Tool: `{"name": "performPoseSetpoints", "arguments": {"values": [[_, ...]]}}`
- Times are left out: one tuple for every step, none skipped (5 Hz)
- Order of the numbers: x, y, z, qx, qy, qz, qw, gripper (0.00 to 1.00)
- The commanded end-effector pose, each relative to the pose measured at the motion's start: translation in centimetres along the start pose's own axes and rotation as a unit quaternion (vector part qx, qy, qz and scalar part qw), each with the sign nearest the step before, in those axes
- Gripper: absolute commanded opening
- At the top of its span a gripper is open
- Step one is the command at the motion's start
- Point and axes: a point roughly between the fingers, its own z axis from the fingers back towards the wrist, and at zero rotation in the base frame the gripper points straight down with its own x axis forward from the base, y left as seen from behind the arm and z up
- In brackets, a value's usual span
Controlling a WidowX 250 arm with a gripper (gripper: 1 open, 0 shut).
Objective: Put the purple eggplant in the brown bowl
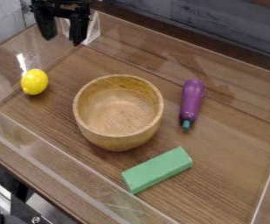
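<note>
The purple eggplant (190, 102) lies on the wooden table to the right of the brown bowl (120, 110), its teal stem cap pointing toward the front. Nothing is inside the bowl, which sits in the middle of the table. My gripper (60, 31) hangs at the far back left, well away from both, its two dark fingers spread open with nothing between them.
A yellow lemon (33, 81) rests at the left, below the gripper. A flat green block (157, 170) lies in front of the bowl. Clear plastic walls (55, 179) ring the table, and a clear stand sits at the back behind the gripper.
</note>
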Motion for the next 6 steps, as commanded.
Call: {"name": "performPoseSetpoints", "arguments": {"values": [[1.7, -0.6, 1.1, 0.007, -0.03, -0.011, 0.9995, 1.0], [1.3, -0.8, 0.9, 0.003, -0.03, -0.018, 0.9994, 1.0], [1.2, -1.0, 0.7, 0.0, -0.031, -0.021, 0.9993, 1.0], [1.0, -0.8, 0.4, -0.002, -0.031, -0.022, 0.9993, 1.0], [0.7, -0.5, 0.3, -0.003, -0.03, -0.021, 0.9993, 1.0], [0.4, -0.1, 0.2, -0.005, -0.031, -0.021, 0.9993, 1.0]]}}
